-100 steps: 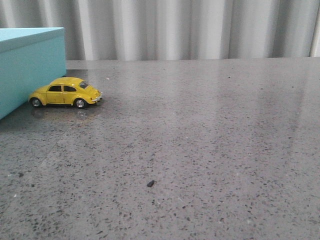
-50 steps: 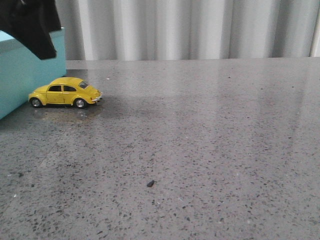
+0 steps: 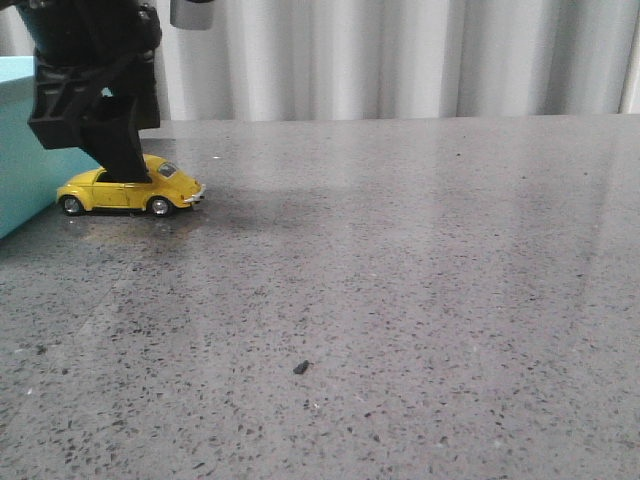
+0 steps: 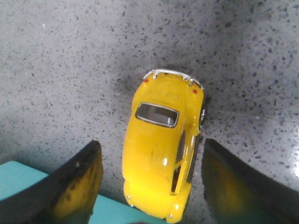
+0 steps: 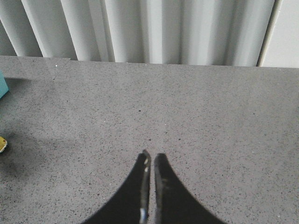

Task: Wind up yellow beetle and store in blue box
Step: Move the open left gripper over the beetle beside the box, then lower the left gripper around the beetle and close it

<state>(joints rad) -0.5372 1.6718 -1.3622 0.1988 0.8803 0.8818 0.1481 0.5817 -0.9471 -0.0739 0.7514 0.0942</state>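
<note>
The yellow beetle sits on the speckled grey table, side-on to me, its nose almost against the side wall of the blue box at the left edge. The left gripper is over the car's roof, and from its own wrist camera the beetle lies lengthwise between two widely spread fingers, one on either flank with clear table showing on both sides, so the jaws are open and nothing is gripped yet. The right gripper hangs apart over bare table with its tips pinched nearly together, holding nothing. The step in hand looks like the first grasp of the toy, ahead of drawing it back to wind it. To do that well, I'd want the fingers to close evenly on the doors, low on the body rather than on the rounded roof, since that glossy paint looks likely to slip out of a high pinch. The car sits slightly skewed between the fingers, so a small turn of the wrist should help before closing. The box wall is very close to the nose, so any pull along the table should run away from the box.
</note>
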